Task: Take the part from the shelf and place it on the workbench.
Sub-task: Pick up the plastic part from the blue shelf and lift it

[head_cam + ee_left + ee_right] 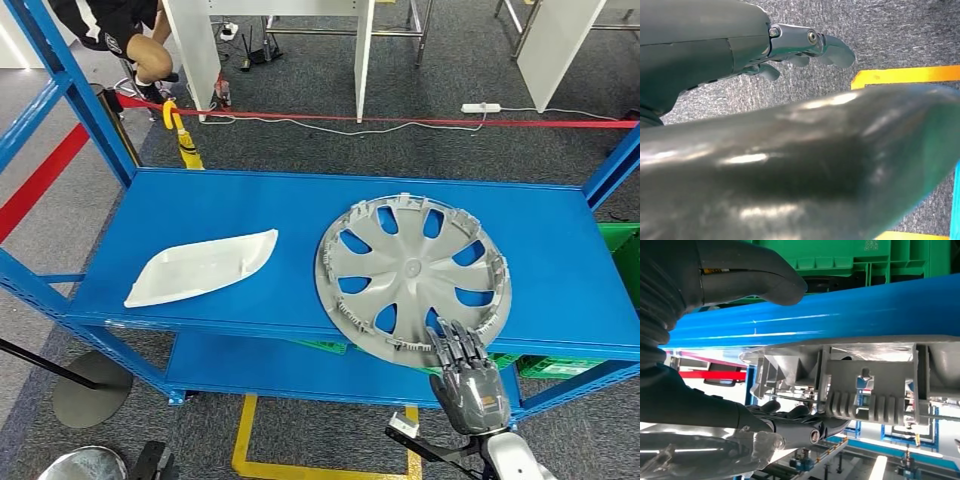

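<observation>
Right robot hand (466,375) fingers overlap hubcap (413,270) rim; grip unclear.

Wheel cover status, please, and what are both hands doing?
Right hand fingers over wheel cover's near rim, grip unconfirmed. Left hand low, empty. White part alongside, clear.

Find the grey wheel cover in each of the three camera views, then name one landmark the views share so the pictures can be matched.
Head view: the wheel cover lies flat on the blue shelf, right of centre, its near rim overhanging the front edge by the right robot hand.
Left wrist view: not in it.
Right wrist view: its ribbed rim seen edge-on, close up.
Shared landmark: the blue shelf edge.
</observation>
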